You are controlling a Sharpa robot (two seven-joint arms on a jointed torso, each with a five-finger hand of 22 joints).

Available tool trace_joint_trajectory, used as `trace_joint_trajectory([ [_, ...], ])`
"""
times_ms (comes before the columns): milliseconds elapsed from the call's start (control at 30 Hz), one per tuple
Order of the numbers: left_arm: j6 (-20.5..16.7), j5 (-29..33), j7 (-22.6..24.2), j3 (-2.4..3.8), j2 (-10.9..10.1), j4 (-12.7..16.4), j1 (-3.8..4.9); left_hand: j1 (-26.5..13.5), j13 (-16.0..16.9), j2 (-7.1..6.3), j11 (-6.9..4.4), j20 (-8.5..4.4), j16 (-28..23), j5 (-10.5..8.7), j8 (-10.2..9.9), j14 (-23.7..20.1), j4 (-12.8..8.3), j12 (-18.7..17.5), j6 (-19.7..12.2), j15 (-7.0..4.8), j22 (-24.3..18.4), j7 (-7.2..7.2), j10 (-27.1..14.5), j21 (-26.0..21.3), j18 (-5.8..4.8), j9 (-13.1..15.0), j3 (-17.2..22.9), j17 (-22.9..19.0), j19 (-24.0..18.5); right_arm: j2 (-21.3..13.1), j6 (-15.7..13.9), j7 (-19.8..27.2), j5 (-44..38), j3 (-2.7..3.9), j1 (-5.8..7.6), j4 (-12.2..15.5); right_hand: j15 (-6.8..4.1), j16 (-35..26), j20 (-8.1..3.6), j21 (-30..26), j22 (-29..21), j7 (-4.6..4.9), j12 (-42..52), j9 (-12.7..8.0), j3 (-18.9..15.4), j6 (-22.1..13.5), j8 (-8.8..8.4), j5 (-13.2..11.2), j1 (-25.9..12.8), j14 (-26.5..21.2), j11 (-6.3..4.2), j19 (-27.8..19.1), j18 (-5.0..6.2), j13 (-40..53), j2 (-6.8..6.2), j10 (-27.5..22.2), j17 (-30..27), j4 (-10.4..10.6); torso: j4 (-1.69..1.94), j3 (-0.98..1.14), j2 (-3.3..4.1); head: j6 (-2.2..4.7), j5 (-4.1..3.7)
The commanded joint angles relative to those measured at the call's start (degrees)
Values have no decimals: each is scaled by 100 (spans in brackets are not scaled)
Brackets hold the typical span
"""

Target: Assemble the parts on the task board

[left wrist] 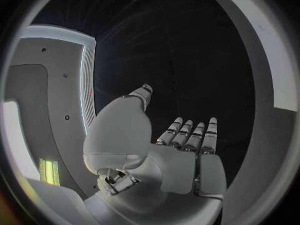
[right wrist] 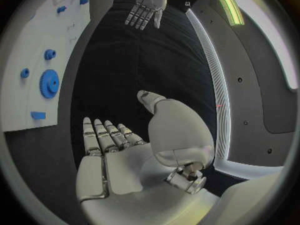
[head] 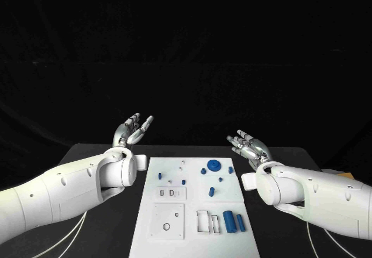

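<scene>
Viewing from the head camera, I find the task board [head: 198,236] at the table's [head: 116,226] middle, its near edge cut off. Blue parts [head: 212,164] cluster toward its far right corner; smaller ones are hard to identify. Left hand [head: 133,129] and right hand [head: 247,144] are raised beside the board, fingers apart, empty.
</scene>
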Motion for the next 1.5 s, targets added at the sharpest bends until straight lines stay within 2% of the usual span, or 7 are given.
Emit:
trace_joint_trajectory([
  [33, 500, 209, 319, -11, 48, -98, 37, 267, 20, -9, 68, 90, 54, 28, 52, 70, 74, 37, 141, 100, 17, 526, 120, 33, 93, 34, 74, 23, 9, 2, 985, -260, -50, -76, 60, -104, 121, 122, 24, 192, 79, 985, 79, 104, 230, 322, 115, 17, 513, 474, 121, 469, -49, 49, 2, 385, 83, -275, 0, -3, 1, -1, 0],
  [167, 504, 211, 321, -12, 50, -104, 38, 282, 63, 41, 220, 76, 277, 36, 183, 847, 68, 99, 487, 214, 114, 680, 552, 214, 123, 130, 128, 182, 360, 0, 1139, -302, -52, -140, 93, -167, -47, 490, 11, 450, 180, 929, 346, 527, 446, 1697, 582, -11, 890, 1813, -5, 1185, 110, 172, -12, 2023, 300, -676, 0, -3, 1, -1, 0],
  [300, 1085, 64, 114, -14, -121, -74, 56, 340, 196, 120, 405, 56, 706, 33, 588, 2137, 16, 373, 1469, -44, 408, 822, 1941, 792, 378, 393, 208, 434, 1682, -14, 755, -230, -2053, -140, 266, -451, -235, 824, 5, 820, 311, 830, 467, 736, 676, 2637, 882, -39, 1082, 3127, -156, 2336, 306, 224, -159, 3462, 477, -940, -16, -25, 142, -153, 26],
  [400, 1135, -9, 100, -14, -162, -32, 62, 514, 236, 77, 360, 49, 1118, 26, 836, 3330, -70, 520, 2064, -188, 588, 779, 2882, 1221, 599, 548, 271, 658, 2578, -13, 678, -209, -2327, -139, 321, -495, -342, 924, -4, 1012, 362, 774, 455, 825, 795, 3176, 1026, -25, 1119, 3548, -245, 2864, 420, 232, -273, 4003, 514, -1028, -16, -8, 167, -152, 30],
  [500, 1181, -95, 75, -14, -225, 51, 69, 654, 248, 36, 257, 47, 1243, 26, 1101, 3698, -153, 635, 2739, -308, 618, 736, 3745, 1383, 742, 708, 345, 714, 2875, -27, 611, -226, -2674, -138, 401, -538, -443, 1019, -26, 1132, 388, 725, 434, 913, 864, 3730, 1176, -41, 1113, 3890, -324, 3121, 499, 235, -372, 4348, 542, -1065, -13, 3, 189, -142, 31],
  [1100, 1492, -444, -379, -8, -872, 1067, 170, 919, 235, -182, 98, -115, 1540, 27, 1205, 4481, -530, 517, 3354, -527, 661, 648, 4501, 1753, 787, 748, 749, 912, 3458, -27, 1289, -1427, -5959, -124, 1026, -424, -832, 1303, -441, 2027, 814, 496, 235, 837, 575, 4306, 1211, 294, 1052, 5110, -604, 3955, 483, 248, -943, 5287, 895, -1187, 8, -4, 544, -101, 28],
  [1500, 1544, -472, -481, 39, -1269, 1822, 235, 895, 235, -188, 94, -119, 1545, 26, 1208, 4486, -522, 516, 3369, -529, 661, 643, 4518, 1759, 786, 748, 751, 916, 3464, 126, 1563, -2340, -8164, -120, 1283, -119, -1327, 3335, -931, 3826, 1973, 250, 262, 801, 383, 4556, 1236, 335, 981, 6225, -918, 4665, 501, 480, -1102, 5860, 2576, -1146, 10, -31, 839, -49, 52],
])
